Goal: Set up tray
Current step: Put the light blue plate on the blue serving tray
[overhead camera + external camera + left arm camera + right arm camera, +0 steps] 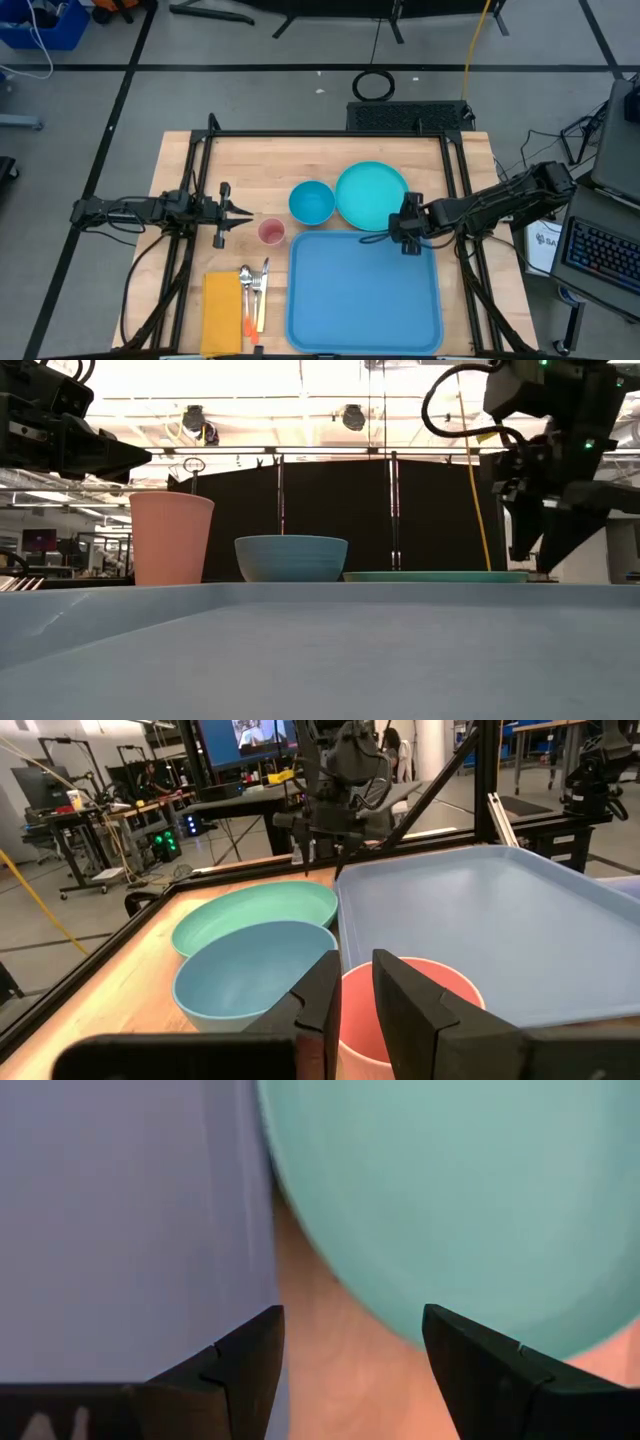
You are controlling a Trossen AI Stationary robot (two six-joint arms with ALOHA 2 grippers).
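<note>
Tray (365, 290): light-blue, flat, with a raised rim, lying on the wooden table (180, 170) at the near right; nothing rests in it
Plate (372, 195): round and turquoise, on the wood just beyond the tray's far edge, its rim close to the tray rim
Bowl (312, 202): blue, beside the plate on the plate's left, beyond the tray's far left corner
Cup (271, 232): pink, upright, just left of the tray's far left corner and near the bowl
Napkin (222, 312): yellow, flat at the near left of the table, left of the tray
Cutlery (254, 290): spoon and fork lying between the napkin and the tray, with an orange-handled piece beside them
Right gripper (407, 243): arm stretched in from the right side of the table, wrist bent so the fingers point down over the strip where the plate's near rim meets the tray's far edge; fingers spread wide, holding nothing, the bare wood and plate rim showing between them in the right wrist view
Left gripper (246, 211): arm reaching level from the left, fingers pointing toward the cup and raised above it; fingers drawn narrow with a slim gap, nothing between them
</note>
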